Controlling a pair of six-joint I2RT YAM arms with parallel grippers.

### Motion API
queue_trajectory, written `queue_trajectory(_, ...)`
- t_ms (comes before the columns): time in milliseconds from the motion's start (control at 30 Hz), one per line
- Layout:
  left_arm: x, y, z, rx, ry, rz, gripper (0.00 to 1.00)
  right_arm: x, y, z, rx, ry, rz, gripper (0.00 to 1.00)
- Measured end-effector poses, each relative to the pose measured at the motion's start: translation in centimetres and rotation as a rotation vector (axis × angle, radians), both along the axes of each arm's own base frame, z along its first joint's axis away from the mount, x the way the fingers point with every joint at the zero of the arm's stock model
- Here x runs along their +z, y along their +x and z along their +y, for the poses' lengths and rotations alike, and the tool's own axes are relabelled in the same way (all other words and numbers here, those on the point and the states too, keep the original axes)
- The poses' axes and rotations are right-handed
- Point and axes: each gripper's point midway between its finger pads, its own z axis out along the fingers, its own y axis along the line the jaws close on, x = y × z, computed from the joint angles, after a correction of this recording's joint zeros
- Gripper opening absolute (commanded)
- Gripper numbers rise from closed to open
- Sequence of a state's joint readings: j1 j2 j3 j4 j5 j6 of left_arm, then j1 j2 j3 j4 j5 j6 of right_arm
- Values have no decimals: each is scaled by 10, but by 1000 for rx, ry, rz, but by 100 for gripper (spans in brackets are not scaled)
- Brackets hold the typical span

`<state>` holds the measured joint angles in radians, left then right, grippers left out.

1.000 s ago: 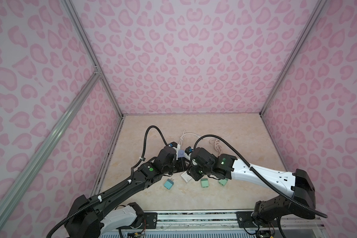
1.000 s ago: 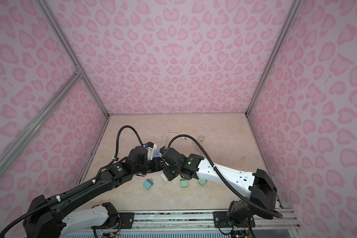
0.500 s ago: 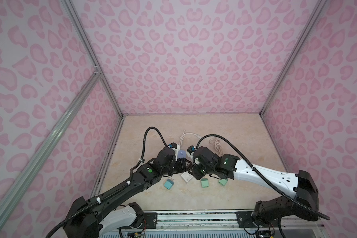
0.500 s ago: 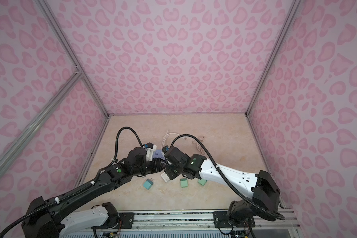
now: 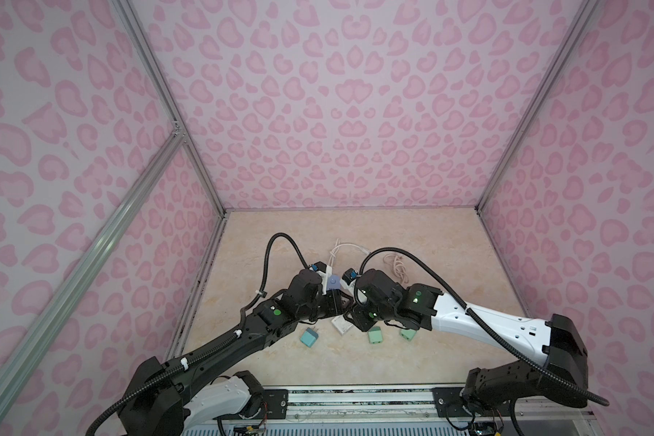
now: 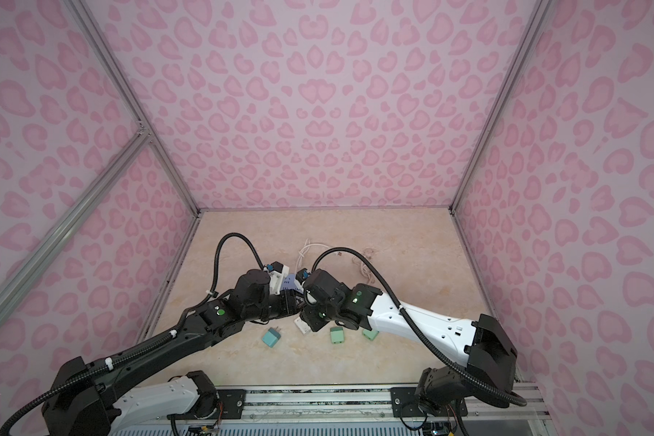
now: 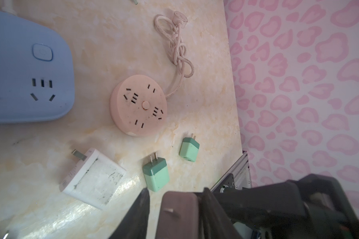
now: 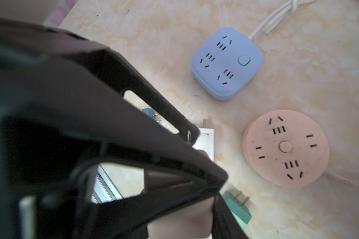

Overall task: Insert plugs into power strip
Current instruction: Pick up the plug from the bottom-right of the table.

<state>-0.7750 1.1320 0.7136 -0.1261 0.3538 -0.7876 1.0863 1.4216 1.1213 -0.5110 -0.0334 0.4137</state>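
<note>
**Pinkish-tan plug between both grippers, above the table**

In both top views the two arms meet a little below the centre of the frame. The pinkish-tan plug [image 7: 178, 209] is there, raised above the table [image 7: 133, 41], and one prong of it is visible. The right gripper [image 8: 180, 219] is clamped on it. The plug sits also between the fingers of the left gripper [image 7: 175, 198]. A thin strip of table shows beside one finger, so I cannot tell if this gripper presses on it.

In a top view the white square plug [image 5: 340, 324] lies flat just below the meeting point. The teal plug [image 5: 309, 336] is to the lower left, and the two mint green plugs [image 5: 375, 335] [image 5: 407, 334] are to the lower right. Just above, between the wrists, is the blue power strip [image 5: 333, 281], partly covered. The round pink power strip [image 7: 138, 105] is hidden under the right arm there. Its knotted cord [image 5: 395, 264] lies toward the upper right.

The edge of the white square plug carries small grey print, too small to read.
</note>
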Motion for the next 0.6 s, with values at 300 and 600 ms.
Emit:
queue_trajectory(300,1,0,-4,-18,-28,-14,41,-2,1,-3,-2,-7,8,0)
queue_trajectory(600,1,-2,-2,-7,-36,-4,46,2,6,-7,-10,-6,-12,0)
